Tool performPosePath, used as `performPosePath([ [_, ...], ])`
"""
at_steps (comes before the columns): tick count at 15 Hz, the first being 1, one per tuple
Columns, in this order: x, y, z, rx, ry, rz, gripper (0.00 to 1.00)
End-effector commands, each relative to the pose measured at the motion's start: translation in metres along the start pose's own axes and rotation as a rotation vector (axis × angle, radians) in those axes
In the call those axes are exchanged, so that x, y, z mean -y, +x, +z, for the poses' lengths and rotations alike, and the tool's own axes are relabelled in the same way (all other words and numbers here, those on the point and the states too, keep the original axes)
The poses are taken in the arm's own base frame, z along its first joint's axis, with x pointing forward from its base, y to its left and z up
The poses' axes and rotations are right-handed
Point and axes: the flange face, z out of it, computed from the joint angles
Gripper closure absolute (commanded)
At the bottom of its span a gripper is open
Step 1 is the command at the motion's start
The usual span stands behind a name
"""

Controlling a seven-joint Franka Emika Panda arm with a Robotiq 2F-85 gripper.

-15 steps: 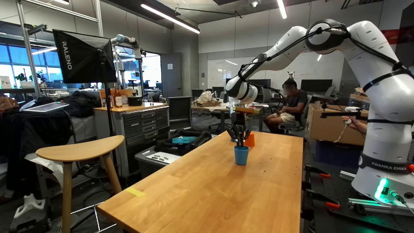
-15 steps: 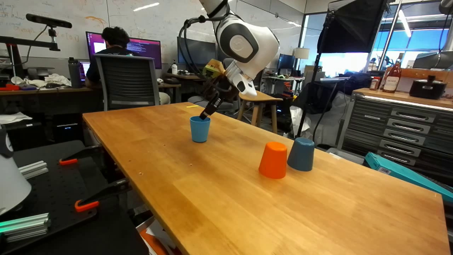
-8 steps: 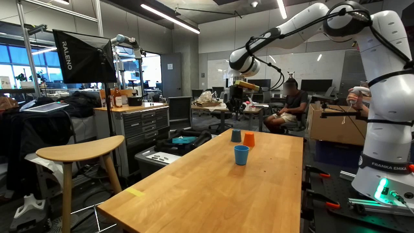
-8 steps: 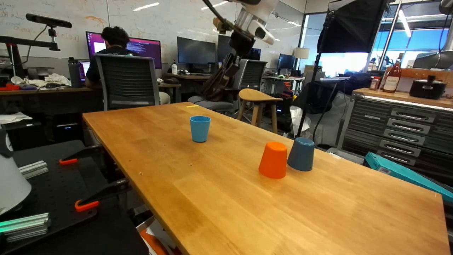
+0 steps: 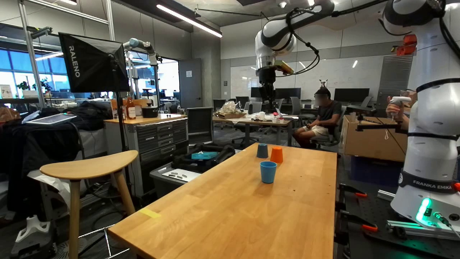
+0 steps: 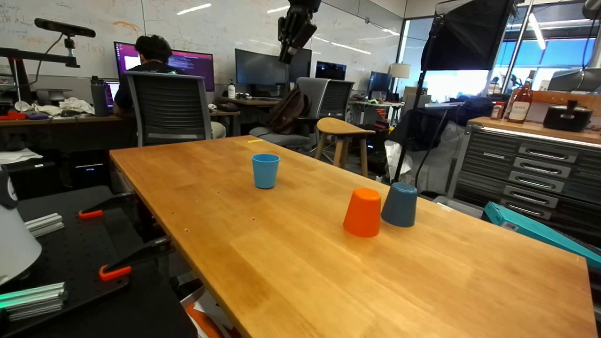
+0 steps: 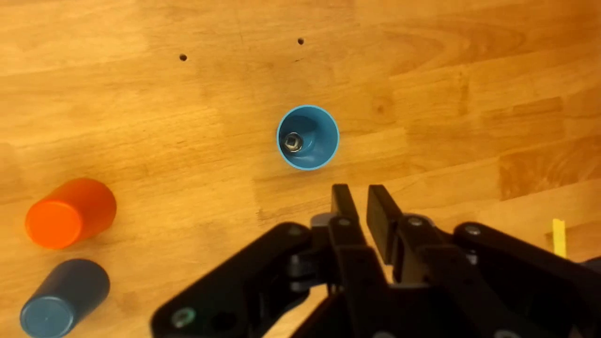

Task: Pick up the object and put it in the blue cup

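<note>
The blue cup stands upright on the wooden table in both exterior views (image 5: 268,173) (image 6: 265,172), and the wrist view looks down into it (image 7: 324,146). A small round metal object (image 7: 293,142) with a square recess lies inside at the cup's bottom; the cup's wall hides it in the exterior views. My gripper (image 7: 358,186) is high above the table, well clear of the cup. Its fingers are apart with a narrow gap and nothing between them. It also shows in both exterior views (image 5: 270,108) (image 6: 286,58).
An orange cup (image 6: 362,212) and a dark blue cup (image 6: 400,204) stand upside down close together on the table (image 6: 281,263). Both also show at the left of the wrist view. A yellow tape strip (image 5: 150,213) marks the table near one end.
My gripper was down at the blue cup's mouth one second ago. It has risen straight up, high above the cup. The cups have not moved.
</note>
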Motion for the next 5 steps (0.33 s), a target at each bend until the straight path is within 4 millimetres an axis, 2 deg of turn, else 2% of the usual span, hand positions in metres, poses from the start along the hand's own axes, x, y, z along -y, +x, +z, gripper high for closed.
performPosePath([
  [1, -0.007, -0.003, -0.009, 0.028, -0.083, -0.099, 0.49],
  [2, 0.000, -0.002, -0.003, 0.008, -0.048, -0.057, 0.42],
  [3, -0.002, -0.002, -0.002, 0.012, -0.052, -0.059, 0.59],
  [5, -0.002, -0.001, 0.001, 0.018, -0.052, -0.058, 0.44],
])
